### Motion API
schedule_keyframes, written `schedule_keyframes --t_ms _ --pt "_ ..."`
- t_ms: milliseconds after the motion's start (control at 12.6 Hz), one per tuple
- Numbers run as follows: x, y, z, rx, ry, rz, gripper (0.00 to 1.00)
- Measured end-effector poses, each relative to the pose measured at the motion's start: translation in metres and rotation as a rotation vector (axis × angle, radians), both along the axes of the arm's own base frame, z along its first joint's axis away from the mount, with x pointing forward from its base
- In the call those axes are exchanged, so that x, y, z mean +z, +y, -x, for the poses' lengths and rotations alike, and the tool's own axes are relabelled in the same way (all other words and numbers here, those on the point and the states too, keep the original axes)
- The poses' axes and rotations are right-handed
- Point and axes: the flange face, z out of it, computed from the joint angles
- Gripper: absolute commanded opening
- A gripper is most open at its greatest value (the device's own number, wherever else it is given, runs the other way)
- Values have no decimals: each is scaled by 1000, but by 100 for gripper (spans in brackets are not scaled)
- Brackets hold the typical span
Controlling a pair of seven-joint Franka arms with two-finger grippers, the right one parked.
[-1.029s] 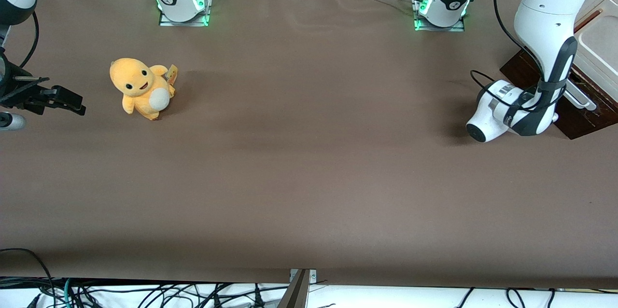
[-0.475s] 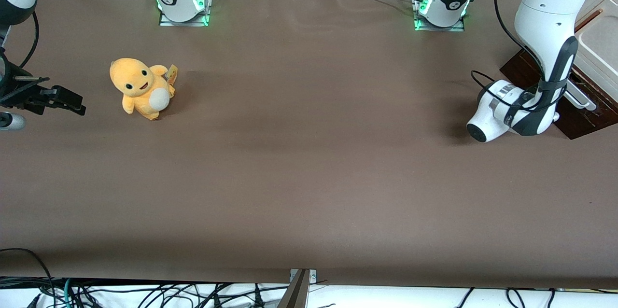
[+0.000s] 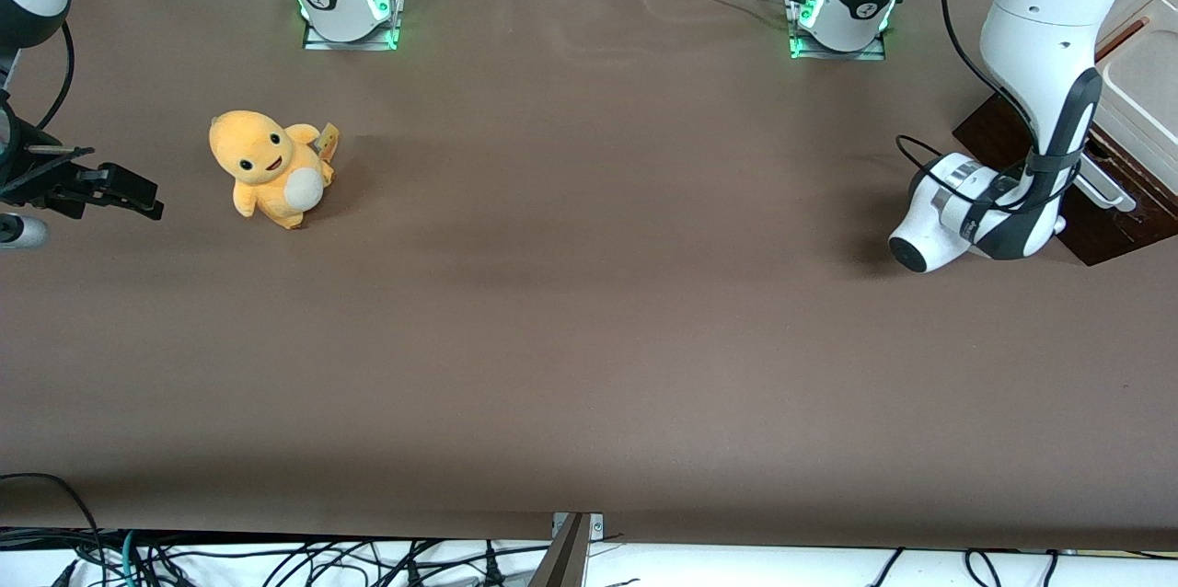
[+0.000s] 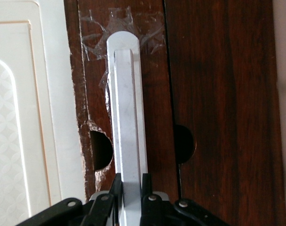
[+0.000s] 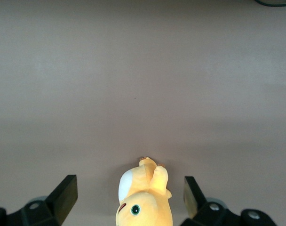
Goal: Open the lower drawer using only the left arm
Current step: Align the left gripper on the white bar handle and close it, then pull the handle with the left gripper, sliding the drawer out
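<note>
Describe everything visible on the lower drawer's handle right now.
The handle is a long, flat white bar with a rounded end, looking like painted metal or plastic. It runs across the dark-brown wooden front of the lower drawer, with clear tape stuck on the wood around its rounded end. The gripper of the left arm is clamped on it, one of the black fingers on each side. It sits toward the working arm's end of the table.
</note>
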Motion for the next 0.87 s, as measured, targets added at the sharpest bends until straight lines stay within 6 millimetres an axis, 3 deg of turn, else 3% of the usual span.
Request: schedule_keyframes --t_ms 317,871 --pt "9 -29 -19 -24 -24 26 16" --pt "8 -55 -36 -36 -27 39 16"
